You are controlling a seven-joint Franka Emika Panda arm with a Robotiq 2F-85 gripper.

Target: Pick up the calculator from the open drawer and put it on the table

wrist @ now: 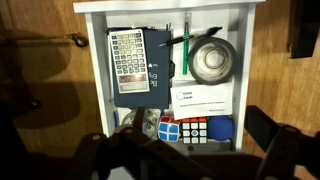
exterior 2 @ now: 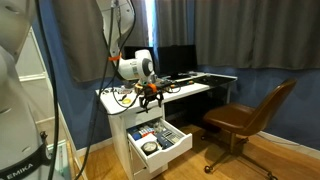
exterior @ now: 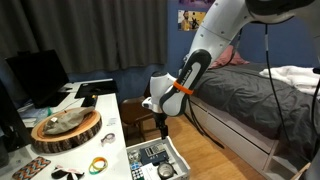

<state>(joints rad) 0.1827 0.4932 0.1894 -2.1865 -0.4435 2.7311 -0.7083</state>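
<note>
The calculator [wrist: 127,57], grey with rows of tiny keys, lies flat on a dark blue case in the open white drawer [wrist: 245,75]. In the wrist view my gripper [wrist: 199,138] is open and empty, its dark fingers spread above the drawer's near end, well above the calculator. The drawer shows pulled out under the white table in both exterior views [exterior: 181,160] [exterior 2: 172,149]. My gripper [exterior: 160,122] [exterior 2: 150,98] hangs over it. The table [exterior: 100,106] [exterior 2: 192,88] stands beside the arm.
The drawer also holds a round dial-like item [wrist: 213,60], a white card box [wrist: 203,100], two puzzle cubes [wrist: 190,129] and a blue ball [wrist: 220,130]. A round wooden slab [exterior: 66,128] and monitor [exterior: 38,75] sit on the table. A brown chair [exterior 2: 250,115] and a bed [exterior: 260,95] are nearby.
</note>
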